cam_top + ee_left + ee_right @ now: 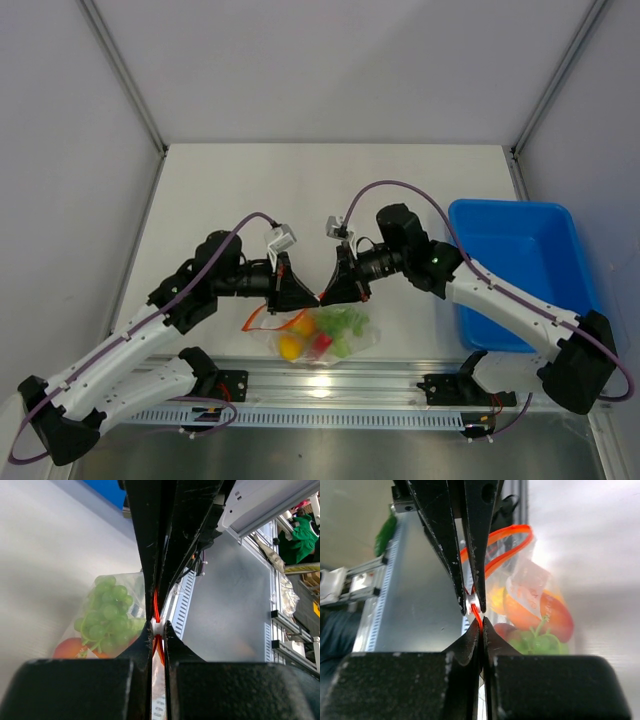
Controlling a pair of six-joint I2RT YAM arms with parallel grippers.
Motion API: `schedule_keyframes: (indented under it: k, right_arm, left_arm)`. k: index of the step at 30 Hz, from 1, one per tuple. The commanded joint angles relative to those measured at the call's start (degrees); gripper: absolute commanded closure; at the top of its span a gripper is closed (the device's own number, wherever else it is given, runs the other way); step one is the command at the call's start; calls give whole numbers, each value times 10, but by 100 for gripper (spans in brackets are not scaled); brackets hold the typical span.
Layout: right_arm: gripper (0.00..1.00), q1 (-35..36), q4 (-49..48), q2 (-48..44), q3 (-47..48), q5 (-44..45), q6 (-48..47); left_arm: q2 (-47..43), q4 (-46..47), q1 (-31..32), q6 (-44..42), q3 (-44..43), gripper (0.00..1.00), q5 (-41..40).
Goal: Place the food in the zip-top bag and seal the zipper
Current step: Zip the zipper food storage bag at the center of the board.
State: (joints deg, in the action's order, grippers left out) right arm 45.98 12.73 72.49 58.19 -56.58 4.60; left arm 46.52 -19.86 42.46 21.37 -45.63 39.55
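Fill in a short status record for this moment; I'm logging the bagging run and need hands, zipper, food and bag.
left hand: shut on the zipper
right hand: shut on the zipper, tip to tip with the left hand
zipper: strips apart beyond the pinch, not fully sealed
food: inside the zip-top bag
zip-top bag: body rests at the near edge of the table

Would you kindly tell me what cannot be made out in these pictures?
Zipper: top view, the left hand and right hand cover it; wrist views show short stretches only, so how far it is sealed is unclear.
Zip-top bag: food pieces overlap behind crinkled plastic; beyond the green grapes, no sure count.
Blue bin: top view, near right corner behind the right arm.
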Motion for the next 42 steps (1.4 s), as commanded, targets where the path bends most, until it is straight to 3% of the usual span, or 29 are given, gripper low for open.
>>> schedule_keyframes:
  k: [1,7,14,42]
  right_arm:
    - [100,-4,-12,-40,5,110,-12]
    - [100,-15,-40,-91,-24,169,15]
    - [100,-47,-41,-125,-46,180,27]
    - [100,-86,23,-251,-97,354,23]
  left_arm:
    - [-6,-12,-1,-10,-30,98,10]
    - [-13,-25,-5,-13,-25,97,3]
    - [-26,-44,-7,-19,-21,97,-11]
    - [-86,-120,-15,-36,-7,95,-45]
